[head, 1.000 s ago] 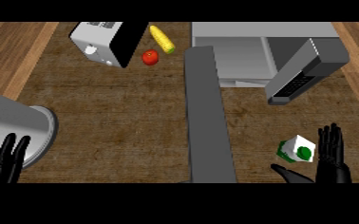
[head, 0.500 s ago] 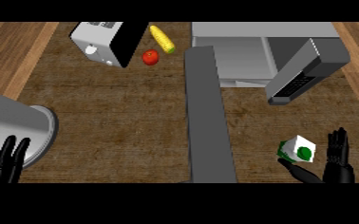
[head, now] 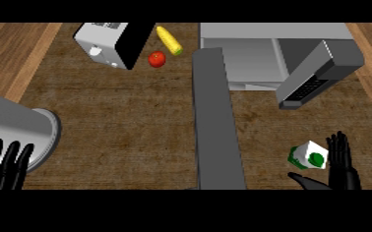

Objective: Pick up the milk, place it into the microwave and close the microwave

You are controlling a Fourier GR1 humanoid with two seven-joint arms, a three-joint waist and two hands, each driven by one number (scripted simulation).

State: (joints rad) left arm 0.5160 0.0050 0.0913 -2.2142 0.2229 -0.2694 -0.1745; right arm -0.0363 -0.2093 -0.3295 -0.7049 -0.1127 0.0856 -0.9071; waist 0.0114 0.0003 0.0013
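1. Milk point(head: 306, 157): a small white carton with a green mark. It sits tilted on the tabletop point(head: 131, 123) at the near right, well apart from the microwave point(head: 243, 54).
2. Right hand point(head: 343, 171): it stands just to the right of the carton. The fingers point(head: 339, 150) are straight and point up, and the thumb is stretched out below the carton. We see the hand open and holding nothing, and we cannot tell whether it touches the carton's side.
3. Left hand point(head: 15, 167): it rests open at the lower left edge with fingers up and nothing held, beside a grey round pot point(head: 29, 128).
4. Microwave: far right, with its door point(head: 320, 73) swung open toward the near side.
5. Handling, as we judge it:
   - The carton is probably light, with stiff edges and flat walls that give a little.
   - Its smooth faces may slip.
   - We would take it across two opposite flat sides near the middle, thumb against fingers, and keep it level.
6. Other items: a toaster point(head: 109, 44), a tomato point(head: 157, 59) and a yellow vegetable point(head: 169, 40) at the far left. A long grey strip point(head: 216, 128) runs down the middle.
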